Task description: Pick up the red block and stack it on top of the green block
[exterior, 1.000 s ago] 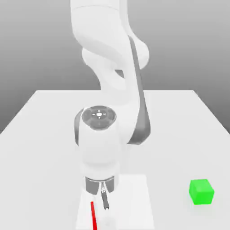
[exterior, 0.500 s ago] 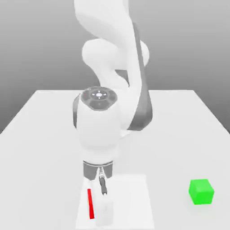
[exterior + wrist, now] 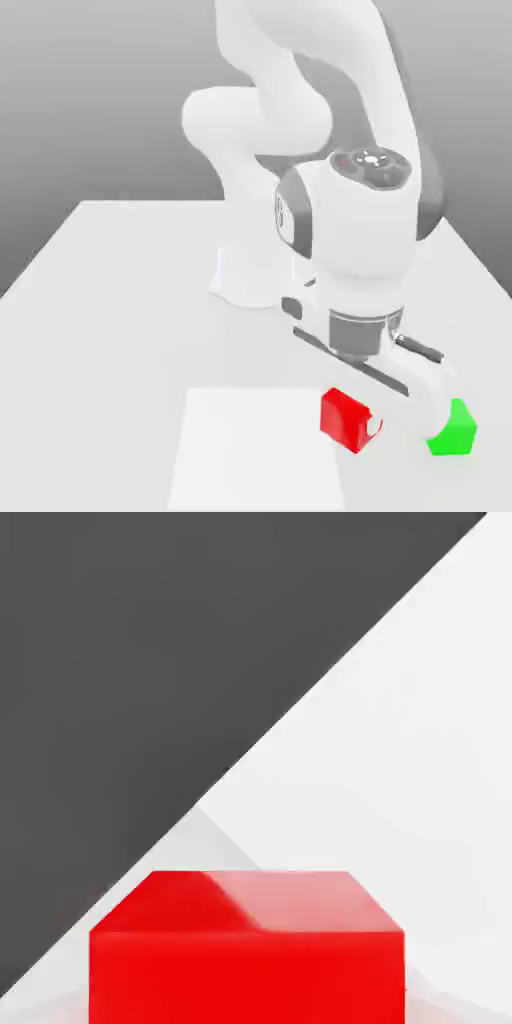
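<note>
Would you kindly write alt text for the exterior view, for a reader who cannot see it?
A white robot arm carries the red block at its end effector, tilted, close beside the green block near the white table's front edge on the exterior view's right. A paler square patch marks the tabletop nearby.

red block (image 3: 346, 418), green block (image 3: 455, 429), white table (image 3: 120, 300)

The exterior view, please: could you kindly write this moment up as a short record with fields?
red block: held off the table at the pincer, tilted
green block: on the table, at the exterior view's right of the red block, partly behind the pincer's white finger
stacking: not yet done
pincer: shut on the red block
</note>
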Robot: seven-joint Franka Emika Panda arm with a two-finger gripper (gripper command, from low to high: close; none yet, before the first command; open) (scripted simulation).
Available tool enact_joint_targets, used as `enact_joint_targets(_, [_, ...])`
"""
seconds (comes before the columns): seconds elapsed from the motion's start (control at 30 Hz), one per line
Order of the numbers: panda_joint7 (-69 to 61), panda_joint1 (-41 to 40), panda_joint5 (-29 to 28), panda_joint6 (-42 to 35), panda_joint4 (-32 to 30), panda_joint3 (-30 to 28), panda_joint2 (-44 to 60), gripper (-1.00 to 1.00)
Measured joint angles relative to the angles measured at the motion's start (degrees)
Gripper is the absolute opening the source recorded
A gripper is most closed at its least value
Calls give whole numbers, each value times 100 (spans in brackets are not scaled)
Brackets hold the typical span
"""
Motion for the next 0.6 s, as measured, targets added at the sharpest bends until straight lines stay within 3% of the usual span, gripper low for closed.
enact_joint_targets(0.27, [-1488, 523, -114, -156, -146, 889, -339, -100])
enact_joint_targets(0.43, [-880, 967, -1236, 462, -84, 406, 483, -100])
enact_joint_targets(0.47, [-745, 1097, -1432, 601, -68, 243, 658, 100])
enact_joint_targets(0.6, [-745, 1097, -1432, 601, -68, 243, 658, 100])
